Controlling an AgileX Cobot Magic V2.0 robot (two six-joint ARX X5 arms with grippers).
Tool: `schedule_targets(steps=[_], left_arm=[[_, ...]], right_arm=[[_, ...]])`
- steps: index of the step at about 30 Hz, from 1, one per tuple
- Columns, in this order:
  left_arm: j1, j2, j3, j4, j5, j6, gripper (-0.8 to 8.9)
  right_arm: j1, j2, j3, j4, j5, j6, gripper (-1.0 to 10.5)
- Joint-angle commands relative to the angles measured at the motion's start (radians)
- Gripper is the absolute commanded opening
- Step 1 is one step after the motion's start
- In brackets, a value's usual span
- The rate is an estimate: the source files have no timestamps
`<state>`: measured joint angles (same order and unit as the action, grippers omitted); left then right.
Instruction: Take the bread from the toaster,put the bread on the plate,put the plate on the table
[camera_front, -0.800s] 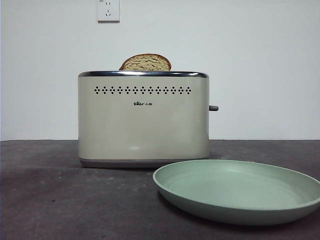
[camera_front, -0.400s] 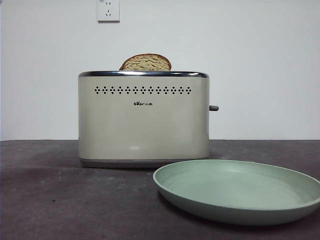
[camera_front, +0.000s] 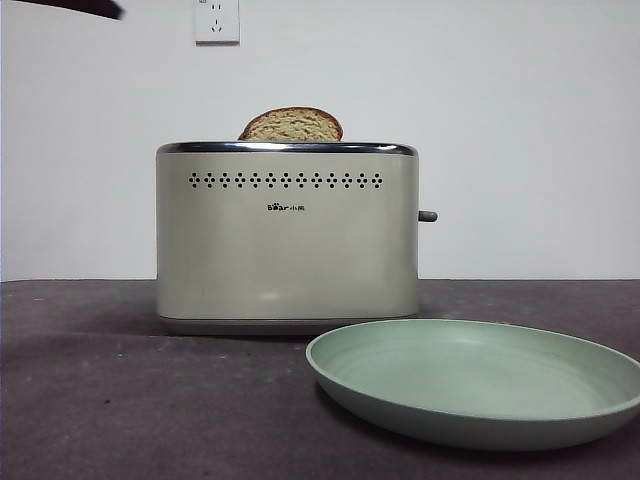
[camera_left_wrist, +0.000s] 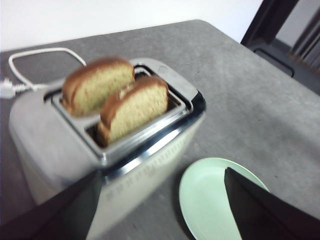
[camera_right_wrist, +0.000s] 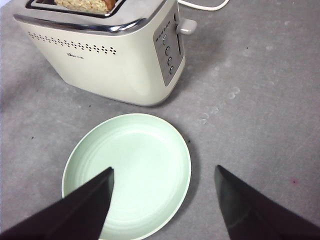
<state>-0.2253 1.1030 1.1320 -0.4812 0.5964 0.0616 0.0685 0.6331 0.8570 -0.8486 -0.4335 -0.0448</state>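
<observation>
The cream toaster stands on the dark table. The domed top of a bread slice pokes out of it. The left wrist view shows two bread slices upright in the toaster's slots. The pale green plate lies empty on the table in front of the toaster's lever end. My left gripper is open and empty, above and short of the toaster. My right gripper is open and empty, hovering short of the plate.
A black arm tip shows at the front view's top left corner. A white power cable lies on the table behind the toaster. A wall socket is on the white wall. A dark frame stands past the table's edge.
A black arm tip has come into the front view's top left corner. The toaster, bread and plate have not moved.
</observation>
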Motion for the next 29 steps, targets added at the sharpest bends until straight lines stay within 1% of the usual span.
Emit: schedule_targets(steps=[1,8,14,17,20,29], left_arm=[[-0.019,0.1,0.097,0.01,-0.005,0.093,4.04],[-0.063,0.328,0.301,0.01,-0.018,0.172,4.04],[-0.101,0.463,0.396,0.01,-0.033,0.226,4.04],[-0.123,0.513,0.412,0.018,-0.076,0.268,4.04],[-0.142,0.551,0.412,0.039,-0.112,0.293,4.04],[-0.17,0.632,0.413,0.069,-0.151,0.305,4.04]], right_arm=[[0.002,0.012,0.016,0.007,0.0,0.011,3.3],[0.002,0.026,0.016,0.006,-0.004,0.011,3.3],[0.002,0.033,0.016,0.007,-0.004,0.011,3.3],[0.002,0.033,0.016,0.007,-0.004,0.011,3.3],[0.002,0.033,0.016,0.007,-0.004,0.011,3.3],[0.002,0.033,0.016,0.006,-0.003,0.011,3.3]])
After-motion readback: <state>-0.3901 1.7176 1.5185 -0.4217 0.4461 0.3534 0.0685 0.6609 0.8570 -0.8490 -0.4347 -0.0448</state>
